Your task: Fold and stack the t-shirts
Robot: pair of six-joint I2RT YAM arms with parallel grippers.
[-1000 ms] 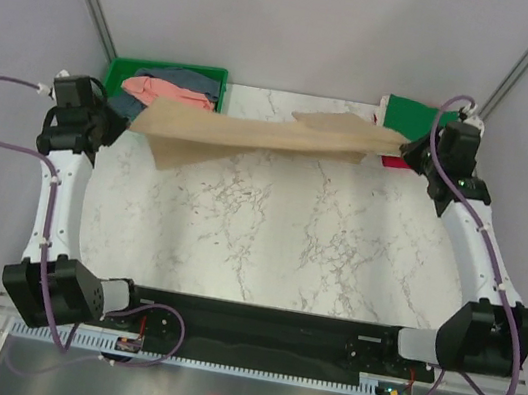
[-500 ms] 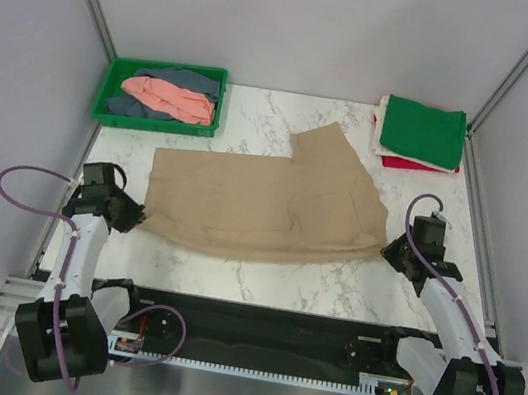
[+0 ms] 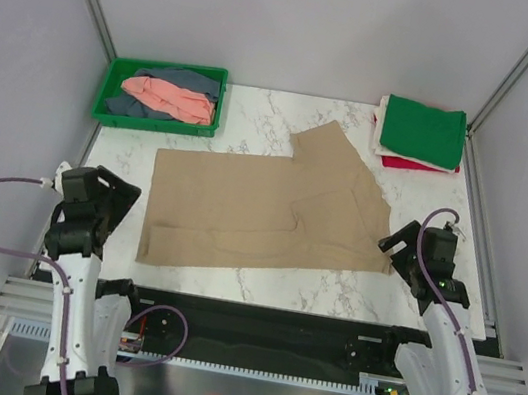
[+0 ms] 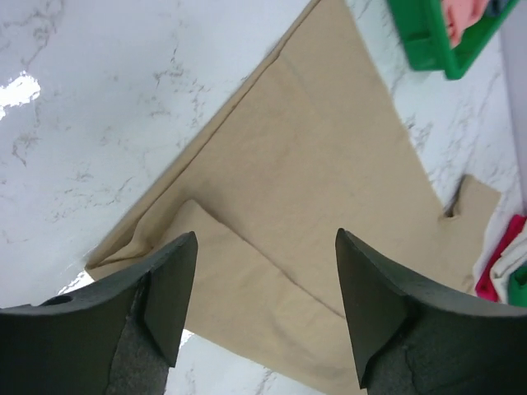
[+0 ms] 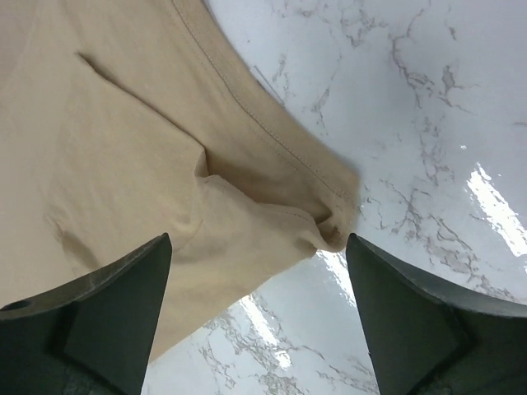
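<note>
Two pincers, both spread apart and holding nothing. The left pincer [image 4: 265, 239] is just off the near-left corner of the tan t-shirt [image 3: 262, 207], the right pincer [image 5: 257, 240] just off its near-right corner. Your tan t-shirt lies spread on the table [image 3: 330, 290], with a flap doubled over near-left. Off its far-left corner, the green tray [image 3: 114, 91] holds the pink t-shirt [image 3: 169, 96] and grey-blue t-shirt [image 3: 188, 76]. Off its far-right corner, the dark green t-shirt [image 3: 422, 131] sits folded on the red t-shirt [image 3: 421, 166].

Bright, even overhead light; white glare patches on glossy marble table [image 5: 494, 206]; shadows faint.
</note>
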